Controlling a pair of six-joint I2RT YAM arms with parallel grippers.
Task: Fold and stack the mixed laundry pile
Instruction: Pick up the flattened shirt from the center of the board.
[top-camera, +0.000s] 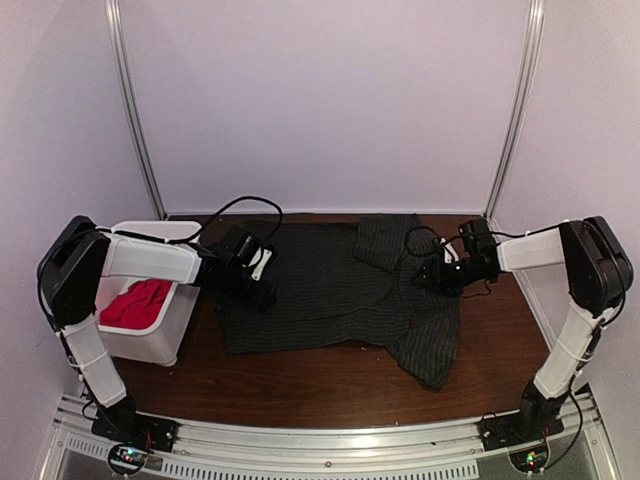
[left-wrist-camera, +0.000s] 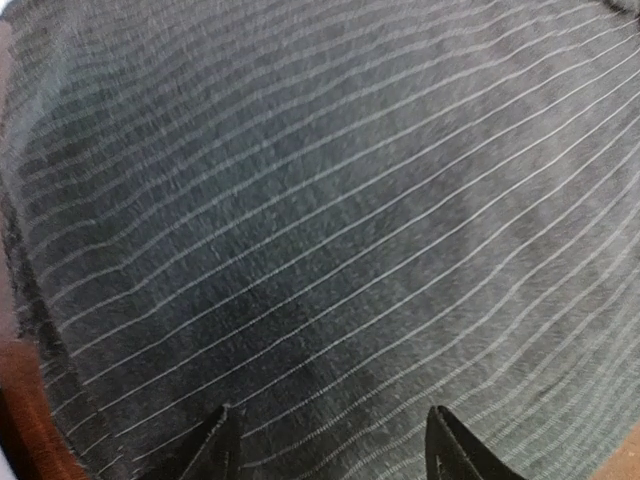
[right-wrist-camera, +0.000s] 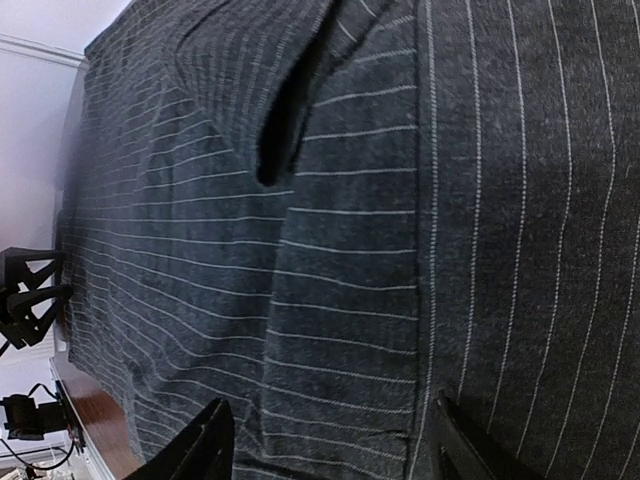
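Observation:
The dark pinstriped shirt (top-camera: 330, 295) lies spread across the brown table, one part folded over at its back right and a sleeve trailing toward the front right. The red T-shirt (top-camera: 135, 300) is bunched inside the white bin. My left gripper (top-camera: 255, 277) hovers over the shirt's left edge; in the left wrist view it (left-wrist-camera: 335, 450) is open with only striped cloth (left-wrist-camera: 330, 230) beneath. At the shirt's right side my right gripper (top-camera: 432, 272) is open too; in its own view the gripper (right-wrist-camera: 330, 445) spans a flat fold (right-wrist-camera: 350, 270) and holds nothing.
The white plastic bin (top-camera: 165, 335) stands at the table's left edge beside the left arm. Bare brown table (top-camera: 300, 385) shows in front of the shirt. Pale walls and metal posts (top-camera: 135, 110) close the back and sides.

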